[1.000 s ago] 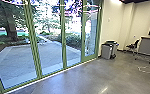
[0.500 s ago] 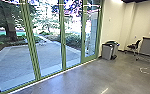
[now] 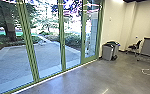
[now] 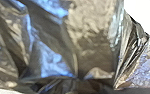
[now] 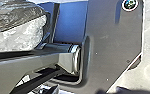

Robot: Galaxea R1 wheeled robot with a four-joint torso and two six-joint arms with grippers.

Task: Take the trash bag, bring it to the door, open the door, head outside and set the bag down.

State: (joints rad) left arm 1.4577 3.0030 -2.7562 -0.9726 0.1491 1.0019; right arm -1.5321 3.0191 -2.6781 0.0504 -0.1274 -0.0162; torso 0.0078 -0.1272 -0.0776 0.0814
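The trash bag (image 4: 93, 37) is up close in the left wrist view: dark, shiny film in deep folds, with blue light caught on it and creases drawn together towards one edge. The right wrist view adds pale, crumpled film (image 5: 21, 38), just beside the robot's own dark parts. How far open either claw is, and what it has hold of, I cannot tell.

The head view gives the room instead: a smooth grey floor (image 3: 78, 82), then a wall of tall glass panels in green frames (image 3: 62, 50). Near its far end stand grey bins (image 3: 107, 53). A white cable (image 3: 149, 73) lies on the floor, with a dark chair (image 3: 134, 47) and a grey-fronted table (image 3: 149, 46) beyond it. Through the glass are pale paving (image 3: 21, 57), then shrubs (image 3: 72, 38) and a thick tree trunk (image 3: 9, 27).
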